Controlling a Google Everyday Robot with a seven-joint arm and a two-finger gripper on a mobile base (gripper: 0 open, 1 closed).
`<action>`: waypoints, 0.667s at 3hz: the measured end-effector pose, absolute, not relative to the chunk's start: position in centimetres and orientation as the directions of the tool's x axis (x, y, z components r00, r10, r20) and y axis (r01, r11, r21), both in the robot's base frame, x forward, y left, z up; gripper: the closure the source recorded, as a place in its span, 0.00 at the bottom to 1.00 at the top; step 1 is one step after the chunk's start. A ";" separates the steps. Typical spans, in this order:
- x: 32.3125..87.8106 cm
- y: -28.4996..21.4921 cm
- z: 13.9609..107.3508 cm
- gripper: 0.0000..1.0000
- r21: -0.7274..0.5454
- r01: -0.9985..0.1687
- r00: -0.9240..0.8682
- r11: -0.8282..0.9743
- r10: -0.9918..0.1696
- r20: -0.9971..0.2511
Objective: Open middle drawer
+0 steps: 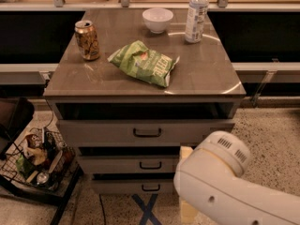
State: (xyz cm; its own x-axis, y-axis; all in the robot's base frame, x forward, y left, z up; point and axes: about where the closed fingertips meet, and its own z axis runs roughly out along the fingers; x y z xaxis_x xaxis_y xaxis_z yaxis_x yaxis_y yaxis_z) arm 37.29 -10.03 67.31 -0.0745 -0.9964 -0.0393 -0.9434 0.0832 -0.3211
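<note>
middle drawer (151, 164) shut, tool (187, 212) beside its right end (mostly hidden by white arm (234, 191)), open or closed unclear

No wording here that you can read: the chip bag (144, 62) shows pale print, the can (87, 40) and the bottle (196, 14) carry labels, all illegible. A blue X (147, 211) marks the floor. Your gripper (186, 172) sits low right, beside the middle drawer (117, 164).
</note>
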 end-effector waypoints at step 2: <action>39.0 -7.1 60.1 0.00 -0.314 -0.947 0.037 -0.070 -0.993 0.110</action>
State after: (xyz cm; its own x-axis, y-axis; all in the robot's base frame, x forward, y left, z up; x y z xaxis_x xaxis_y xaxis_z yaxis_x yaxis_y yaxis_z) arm 39.03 -7.12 60.12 0.0366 -0.9933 0.1100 -0.9470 -0.0696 -0.3137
